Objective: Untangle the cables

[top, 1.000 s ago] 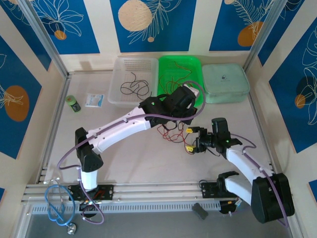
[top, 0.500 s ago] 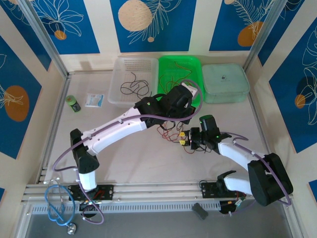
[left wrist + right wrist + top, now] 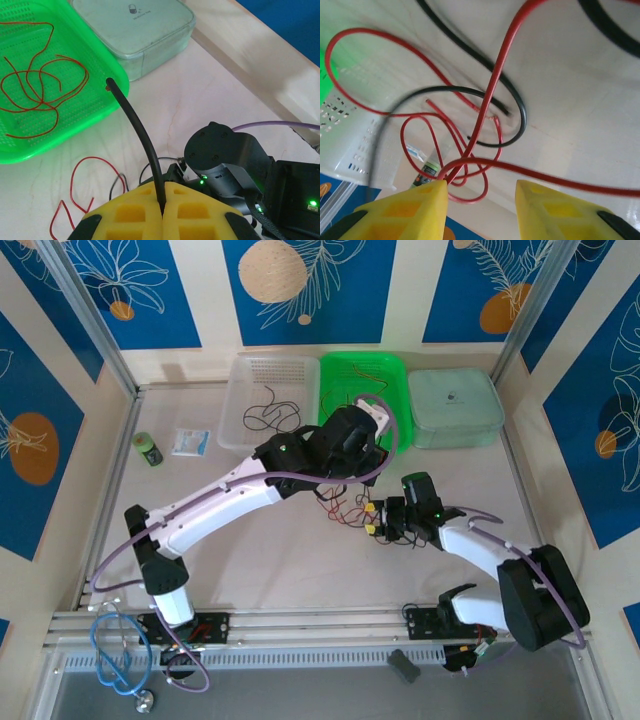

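Left gripper (image 3: pixel 162 202) is clamped tight on a black cable (image 3: pixel 136 127), whose free end pokes up toward the green tray (image 3: pixel 85 122). Right gripper (image 3: pixel 481 197) stands partly open, gripping nothing, with a red cable (image 3: pixel 495 85) brushing one finger and blurring close to the lens. The cables (image 3: pixel 340 508) lie mid-counter (image 3: pixel 300 570), just before the tray's near edge, half hidden under the left arm (image 3: pixel 250 490).

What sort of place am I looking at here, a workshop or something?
Probably a robotics lab test cell. The left arm and right arm are bolted at the edge of a walled-in table, and a clear tray and a green tray at the back hold loose wires.
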You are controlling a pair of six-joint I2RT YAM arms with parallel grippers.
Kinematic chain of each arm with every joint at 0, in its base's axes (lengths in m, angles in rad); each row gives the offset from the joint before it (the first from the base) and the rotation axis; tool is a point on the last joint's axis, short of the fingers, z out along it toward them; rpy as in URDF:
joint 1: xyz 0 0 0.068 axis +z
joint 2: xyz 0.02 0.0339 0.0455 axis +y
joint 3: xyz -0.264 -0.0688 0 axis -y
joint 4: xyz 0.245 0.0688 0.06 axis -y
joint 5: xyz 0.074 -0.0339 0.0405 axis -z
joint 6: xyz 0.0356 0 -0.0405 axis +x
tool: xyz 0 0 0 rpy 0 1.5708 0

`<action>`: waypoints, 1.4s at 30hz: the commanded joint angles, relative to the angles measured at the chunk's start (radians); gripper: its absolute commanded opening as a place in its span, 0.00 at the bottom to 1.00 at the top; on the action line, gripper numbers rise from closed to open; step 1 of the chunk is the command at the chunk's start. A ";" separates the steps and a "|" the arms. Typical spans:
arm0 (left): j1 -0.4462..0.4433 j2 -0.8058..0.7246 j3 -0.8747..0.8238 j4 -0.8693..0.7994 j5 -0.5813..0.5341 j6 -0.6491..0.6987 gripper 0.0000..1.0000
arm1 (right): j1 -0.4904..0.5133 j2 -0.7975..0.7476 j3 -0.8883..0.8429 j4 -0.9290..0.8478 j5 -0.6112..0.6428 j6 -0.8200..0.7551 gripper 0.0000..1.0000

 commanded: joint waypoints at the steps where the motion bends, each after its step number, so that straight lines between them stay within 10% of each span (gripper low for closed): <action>1: -0.008 -0.023 -0.007 0.019 -0.020 0.021 0.00 | 0.009 -0.085 0.032 -0.105 0.053 -0.016 0.41; 15: -0.005 -0.034 -0.009 0.029 -0.020 0.039 0.00 | 0.058 0.066 0.115 -0.006 0.036 -0.006 0.55; 26: -0.003 -0.052 -0.005 0.018 -0.040 0.057 0.00 | 0.093 0.175 0.132 0.032 0.052 0.000 0.00; 42: 0.014 -0.188 0.035 -0.054 -0.308 0.184 0.00 | -0.040 0.243 0.100 -0.085 0.143 -0.219 0.00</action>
